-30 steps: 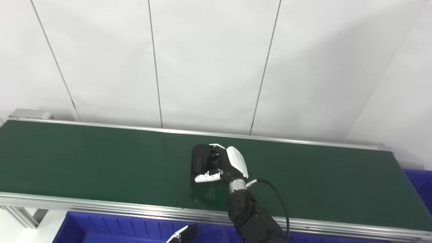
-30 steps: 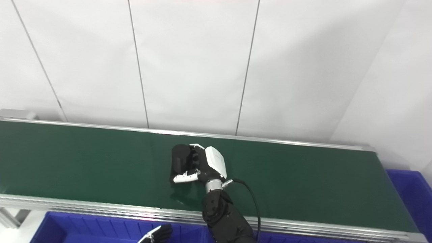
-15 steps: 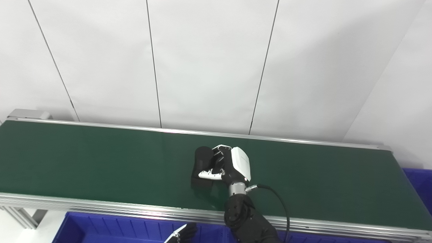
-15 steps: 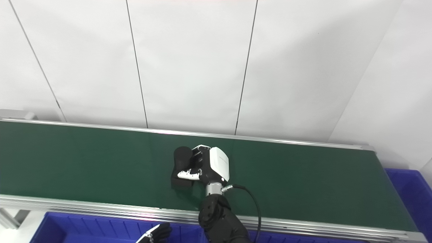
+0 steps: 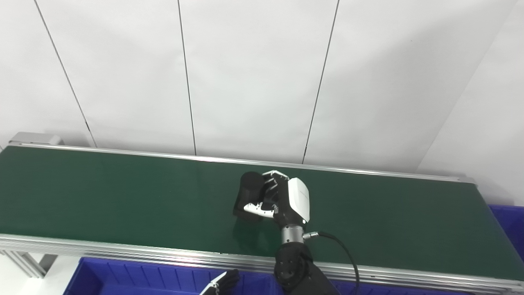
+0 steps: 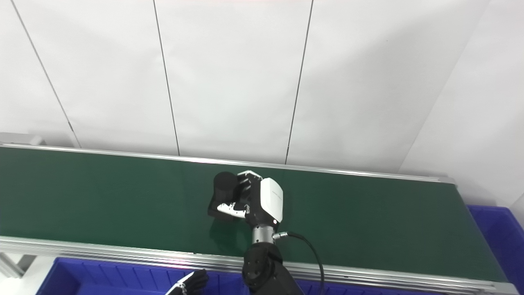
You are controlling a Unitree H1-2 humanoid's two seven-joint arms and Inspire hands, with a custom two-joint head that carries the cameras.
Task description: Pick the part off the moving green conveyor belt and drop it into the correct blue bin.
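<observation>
Fingers, right hand [image 5: 282, 198]: wrapped round dark matte black cylindrical part [image 5: 247, 196], white-tipped thumb crossing its near face, other fingers curled over its far side; opposed hold, probably to keep the rounded body from rolling out.
Part position: mid-belt, at 9 o'clock of the palm, lower edge seemingly clear of the surface with a dim reflection below at 6 o'clock; lifted, judging by that gap, though contact cannot be ruled out.
Part tilt: top leaning away toward 12 o'clock, following the wrist's angle.
Wrist and forearm: rising from 6 o'clock across the near rail, white back plate facing 3 o'clock; side approach, likely chosen to meet the part across its travel.
Cable: black lead looping from the wrist toward 4 o'clock, lying over the belt.
Fingers, left hand [image 6: 189, 283]: only dark tips with a white edge showing at the bottom edge; grasp state impossible to tell; apparently waiting.
Belt: long green conveyor belt [image 5: 102, 196] with silver aluminium rails, running from 9 to 3 o'clock.
Near bin: blue plastic ribbed bin [image 5: 135, 274] under the near rail at 7 o'clock, left fingertips above it.
Far bin: second blue plastic bin [image 6: 495, 233] past the belt end at 3 o'clock, well apart from the held part.
Step in hand: carrying off the belt, judged from the secured hold.
Correct bin: not decidable from these views.
Risk: slip of the smooth cylinder during the swing.
</observation>
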